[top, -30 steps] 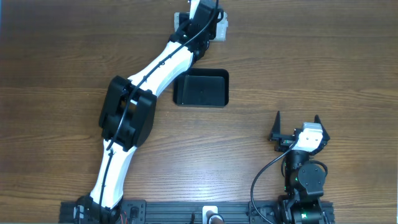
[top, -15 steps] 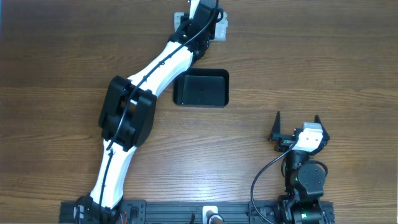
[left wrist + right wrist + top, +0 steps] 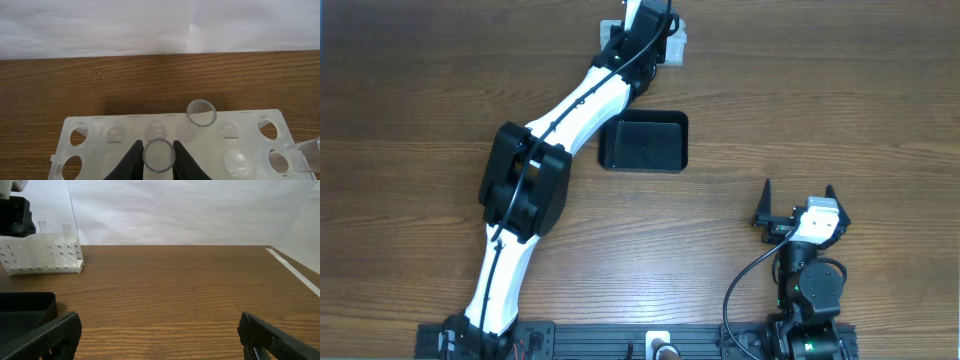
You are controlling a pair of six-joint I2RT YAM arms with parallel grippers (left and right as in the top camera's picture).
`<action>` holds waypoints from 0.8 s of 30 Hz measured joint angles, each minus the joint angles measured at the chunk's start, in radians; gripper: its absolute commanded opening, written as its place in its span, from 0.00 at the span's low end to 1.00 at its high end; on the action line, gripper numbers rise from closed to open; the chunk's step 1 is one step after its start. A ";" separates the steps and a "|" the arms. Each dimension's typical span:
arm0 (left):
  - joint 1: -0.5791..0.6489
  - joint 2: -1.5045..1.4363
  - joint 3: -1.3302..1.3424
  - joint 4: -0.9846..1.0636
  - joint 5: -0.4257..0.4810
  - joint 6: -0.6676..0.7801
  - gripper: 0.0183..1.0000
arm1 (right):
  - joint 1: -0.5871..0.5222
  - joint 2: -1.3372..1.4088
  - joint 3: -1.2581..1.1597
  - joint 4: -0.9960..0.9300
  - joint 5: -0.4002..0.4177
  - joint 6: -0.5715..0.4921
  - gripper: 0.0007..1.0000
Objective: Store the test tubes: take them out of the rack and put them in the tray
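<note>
Left wrist view: tube (image 3: 159, 157), judged light, slick and fragile, is clasped near its rim by left gripper (image 3: 158, 150); right gripper (image 3: 798, 187) is spread.

White arm (image 3: 588, 97), black pincer (image 3: 158, 147)

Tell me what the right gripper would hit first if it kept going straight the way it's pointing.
The way looks free: the right gripper points along the table, while the rack and tray sit off to its left. Depth farther on is unclear.
</note>
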 measured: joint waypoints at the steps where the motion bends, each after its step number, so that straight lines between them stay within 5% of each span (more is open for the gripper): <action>1: 0.000 0.000 0.000 0.000 0.000 0.000 0.15 | 0.000 0.000 0.000 0.000 0.000 0.000 0.99; 24: 0.000 -0.007 0.000 -0.003 -0.003 0.031 0.08 | 0.000 0.000 0.000 0.000 0.000 0.000 0.99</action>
